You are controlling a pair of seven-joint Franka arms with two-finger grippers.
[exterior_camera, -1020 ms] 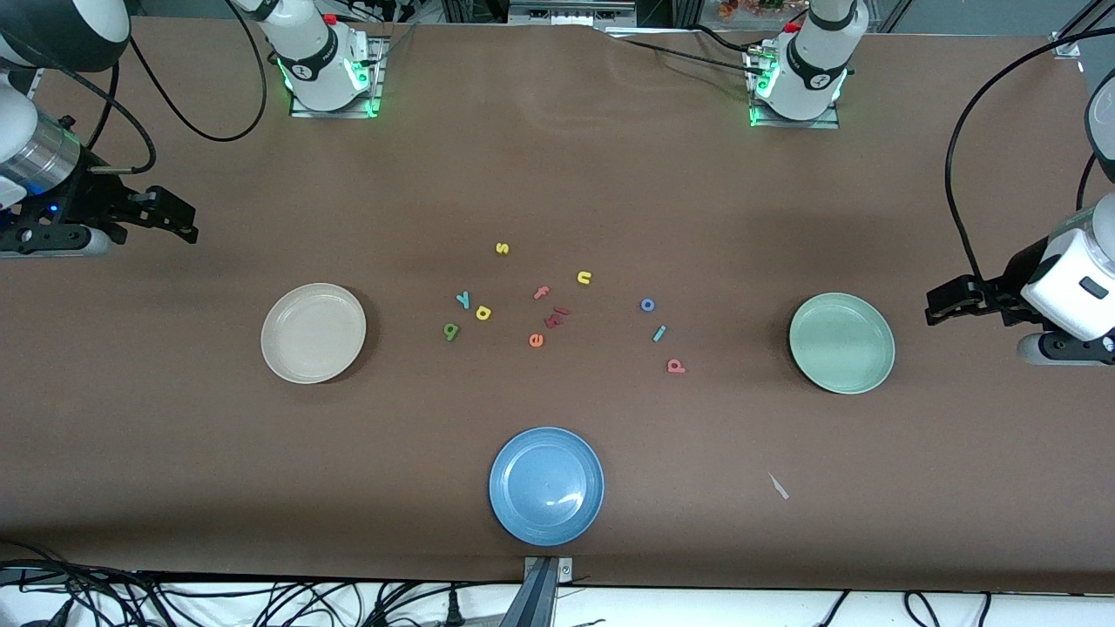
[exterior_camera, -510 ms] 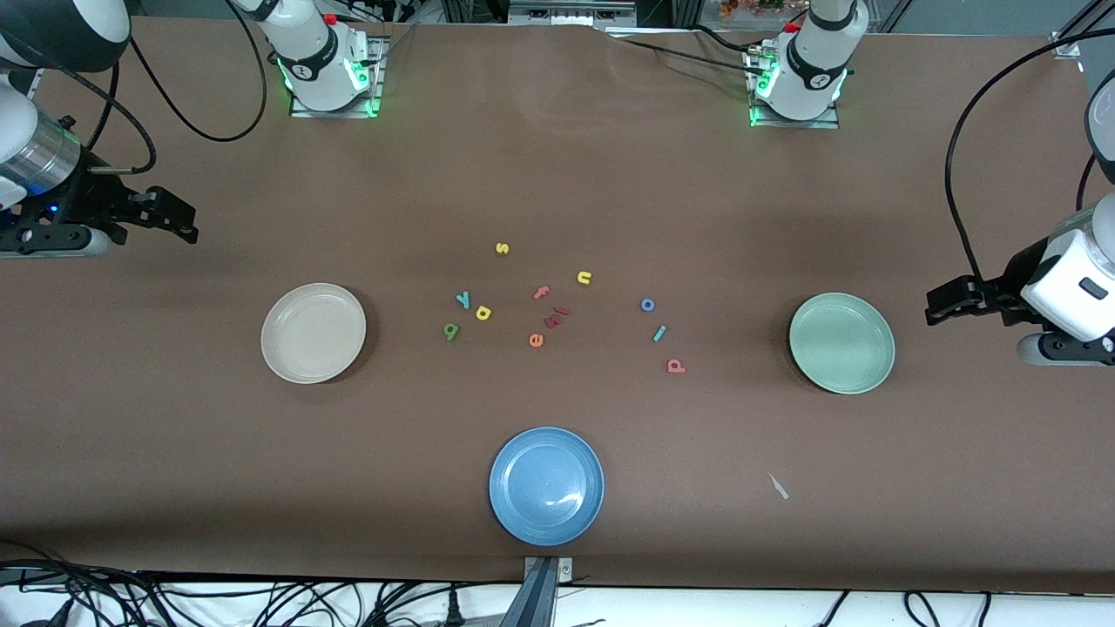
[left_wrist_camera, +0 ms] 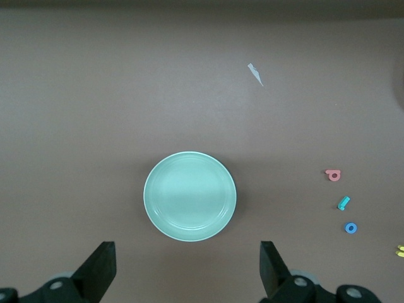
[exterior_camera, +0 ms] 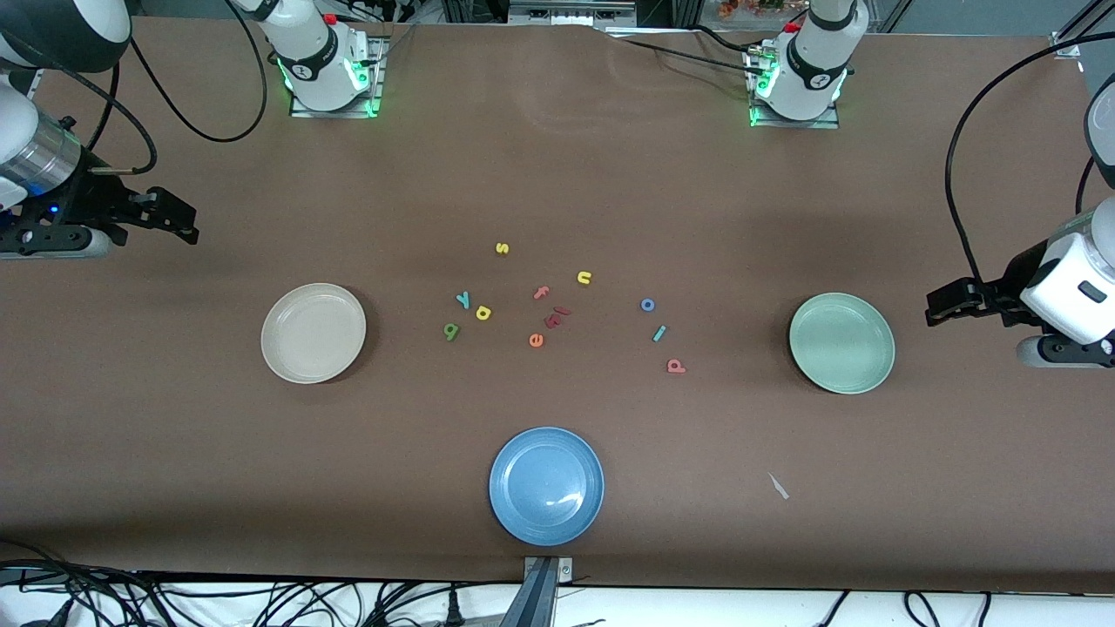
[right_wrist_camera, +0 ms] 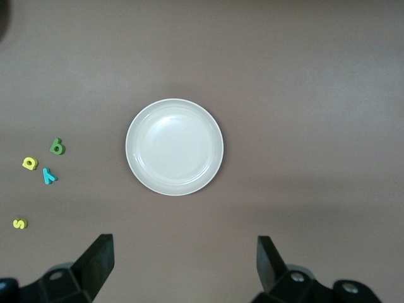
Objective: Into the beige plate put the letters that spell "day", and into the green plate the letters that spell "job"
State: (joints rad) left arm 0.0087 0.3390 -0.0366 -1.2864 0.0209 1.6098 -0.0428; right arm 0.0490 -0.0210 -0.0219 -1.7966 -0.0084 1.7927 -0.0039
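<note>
Both arms are waiting, high at the table's ends. The left gripper (exterior_camera: 936, 306) is hanging wide open and empty beside the green plate (exterior_camera: 841, 343); the right gripper (exterior_camera: 185, 222) is likewise gaping, empty, near the beige plate (exterior_camera: 314, 333). The "day" letters (exterior_camera: 466, 314) and "job" letters (exterior_camera: 660, 333) are lying on the table between the plates.
</note>
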